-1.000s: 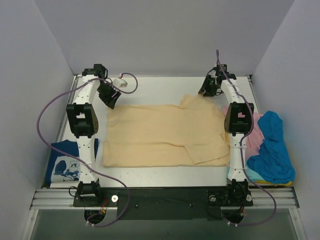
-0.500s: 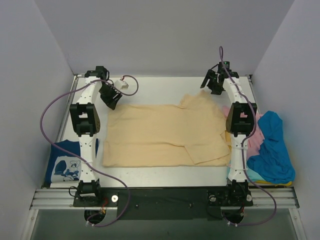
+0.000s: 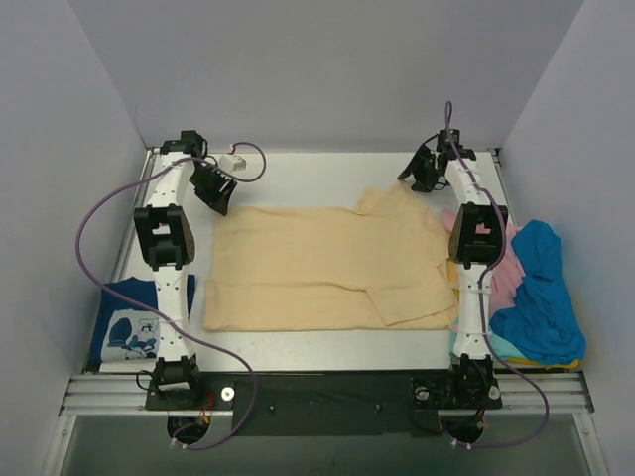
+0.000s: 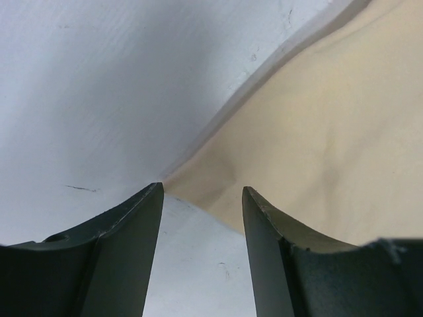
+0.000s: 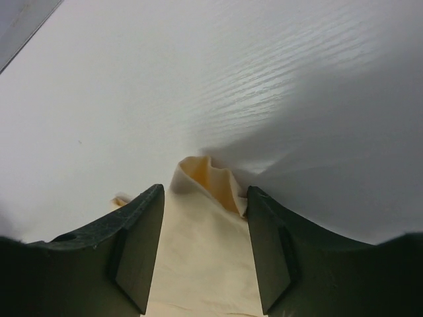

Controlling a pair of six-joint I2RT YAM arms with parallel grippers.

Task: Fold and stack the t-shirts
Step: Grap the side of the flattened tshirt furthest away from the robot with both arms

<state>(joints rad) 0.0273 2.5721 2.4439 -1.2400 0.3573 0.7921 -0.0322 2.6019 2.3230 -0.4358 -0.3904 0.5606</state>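
The tan tee [image 3: 327,268] is soft matt cloth, faintly creased. The bench [image 3: 317,174] under it is white and matt, with a fine wood-like grain. My left fingers [image 4: 119,264] and right fingers [image 5: 135,254] look like dark matt plastic, scuffed along the edges. The rail [image 3: 104,394] at the near edge is ribbed bare metal.

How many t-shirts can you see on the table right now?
6: a tan t-shirt spread flat at centre; a navy printed t-shirt at near left; a pink t-shirt, blue t-shirt, teal t-shirt and yellow t-shirt piled at right. More may be hidden underneath.
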